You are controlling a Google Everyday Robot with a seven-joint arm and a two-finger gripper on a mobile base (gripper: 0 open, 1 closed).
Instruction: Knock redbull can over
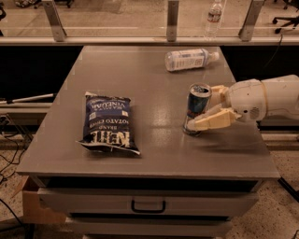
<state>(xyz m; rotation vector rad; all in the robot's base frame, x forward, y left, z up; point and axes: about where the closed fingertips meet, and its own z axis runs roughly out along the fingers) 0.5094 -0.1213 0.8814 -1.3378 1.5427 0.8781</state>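
Observation:
The redbull can (196, 107) stands upright on the right part of the grey table (154, 88), blue and silver with a silver top rim. My gripper (204, 108) reaches in from the right at the can's height. Its jaws are open, with one cream finger (217, 92) just right of and behind the can. The other finger (211, 123) lies low across the front of the can's base, touching or nearly touching it. The white arm (266, 99) extends off to the right.
A dark blue chip bag (109, 121) lies flat on the left half of the table. A clear plastic bottle (189, 59) lies on its side at the back right. Another bottle (213, 14) stands behind the glass rail. A drawer handle (147, 206) is below the front edge.

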